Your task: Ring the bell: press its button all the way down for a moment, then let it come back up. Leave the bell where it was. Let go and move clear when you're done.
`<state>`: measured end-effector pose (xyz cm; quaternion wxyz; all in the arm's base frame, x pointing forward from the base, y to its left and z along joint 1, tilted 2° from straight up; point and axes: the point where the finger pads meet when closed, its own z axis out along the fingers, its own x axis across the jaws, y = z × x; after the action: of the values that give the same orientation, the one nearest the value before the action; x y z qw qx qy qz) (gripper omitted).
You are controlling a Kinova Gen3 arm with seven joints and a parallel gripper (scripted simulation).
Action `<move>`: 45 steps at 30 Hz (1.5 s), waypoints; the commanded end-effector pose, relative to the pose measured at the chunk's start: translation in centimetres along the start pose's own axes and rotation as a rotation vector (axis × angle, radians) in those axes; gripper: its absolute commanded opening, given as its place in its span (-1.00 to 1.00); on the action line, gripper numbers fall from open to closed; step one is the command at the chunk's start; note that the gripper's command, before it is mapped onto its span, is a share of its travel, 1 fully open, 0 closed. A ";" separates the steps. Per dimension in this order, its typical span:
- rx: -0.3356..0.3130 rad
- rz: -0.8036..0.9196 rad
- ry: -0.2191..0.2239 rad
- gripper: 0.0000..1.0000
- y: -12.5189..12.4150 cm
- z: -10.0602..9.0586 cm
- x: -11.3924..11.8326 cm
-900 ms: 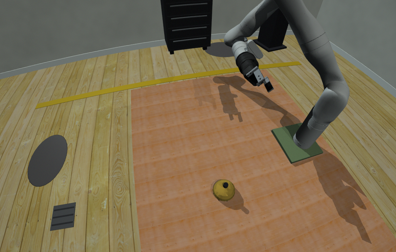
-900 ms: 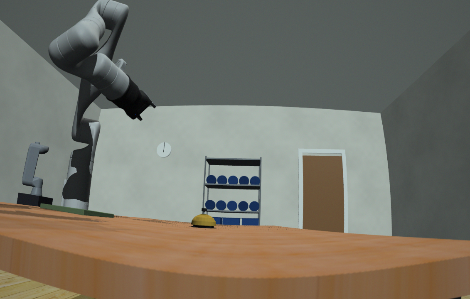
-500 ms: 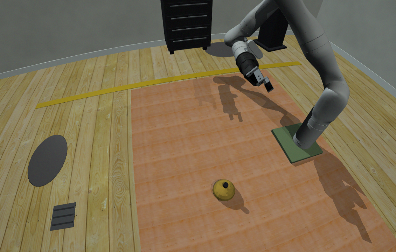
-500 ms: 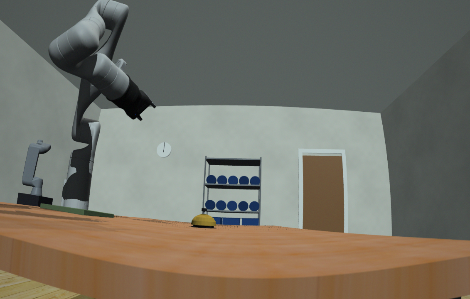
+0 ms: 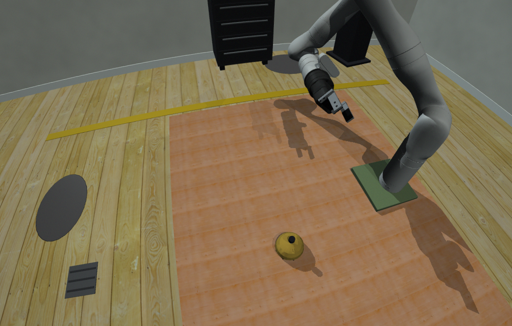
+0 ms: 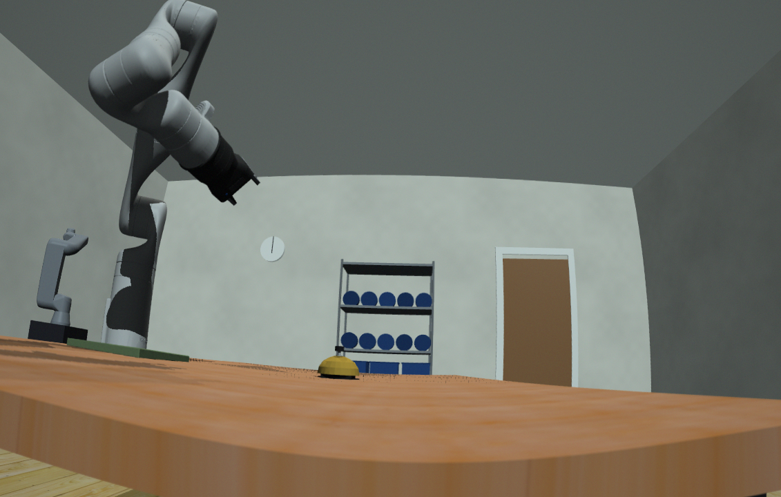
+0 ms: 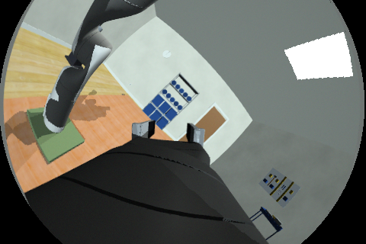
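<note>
A brass-yellow dome bell (image 5: pixel 289 245) with a small black button (image 5: pixel 291 240) on top sits on the orange table, in the near middle. It also shows in the exterior view (image 6: pixel 338 367) as a low dome. My gripper (image 5: pixel 339 108) is open and empty, high above the far end of the table, far from the bell and tilted down. In the exterior view my gripper (image 6: pixel 239 190) hangs well above the table top. In the wrist view my fingertips stand apart with nothing between them; the bell is not in that view.
My arm stands on a green base plate (image 5: pixel 383 187) at the table's right edge. A black drawer cabinet (image 5: pixel 241 30) stands behind the table on the floor. A shelf with blue balls (image 6: pixel 386 318) and a door (image 6: pixel 536 318) are on the back wall.
</note>
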<state>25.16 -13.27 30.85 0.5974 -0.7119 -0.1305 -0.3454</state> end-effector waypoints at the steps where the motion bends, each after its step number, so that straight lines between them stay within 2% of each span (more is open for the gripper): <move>1: -0.010 0.018 -0.073 1.00 0.8 1.0 -0.6; 5: -0.026 0.039 -0.194 1.00 2.2 2.7 -1.9; 7: -0.026 0.039 -0.194 1.00 2.2 2.7 -1.9; 13: -0.074 0.053 -0.457 1.00 5.1 5.6 -4.6; 22: -0.176 -0.008 -0.816 1.00 9.6 8.3 -7.5; 24: -0.176 -0.008 -0.816 1.00 9.6 8.3 -7.5; 25: -0.192 -0.036 -0.871 1.00 10.4 8.6 -7.7; 26: -0.208 -0.040 -0.903 1.00 10.9 8.8 -7.8; 27: -0.202 -0.056 -0.897 1.00 10.9 9.0 -7.7; 29: -0.251 -0.091 -1.005 1.00 12.5 9.5 -8.0; 31: -0.244 -0.106 -0.995 1.00 12.5 9.8 -7.8; 33: -0.295 -0.152 -1.099 1.00 14.1 10.2 -7.8; 34: -0.286 -0.166 -1.089 1.00 14.1 10.6 -7.6; 35: -0.307 -0.200 -1.144 1.00 14.8 10.7 -7.6; 36: -0.308 -0.199 -1.132 1.00 14.8 11.0 -7.4; 37: -0.329 -0.235 -1.172 1.00 15.6 11.5 -7.1; 38: -0.329 -0.235 -1.172 1.00 15.6 11.5 -7.1; 39: -0.349 -0.271 -1.209 1.00 16.3 12.0 -6.8; 41: -0.349 -0.271 -1.209 1.00 16.3 12.0 -6.8; 42: -0.369 -0.309 -1.243 1.00 17.0 12.5 -6.4; 43: -0.369 -0.309 -1.243 1.00 17.0 12.5 -6.4; 44: -0.388 -0.347 -1.274 1.00 17.6 13.1 -5.9; 45: -0.388 -0.347 -1.274 1.00 17.6 13.1 -5.9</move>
<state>34.58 -4.90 13.01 0.2274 -0.8451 -0.4830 0.0290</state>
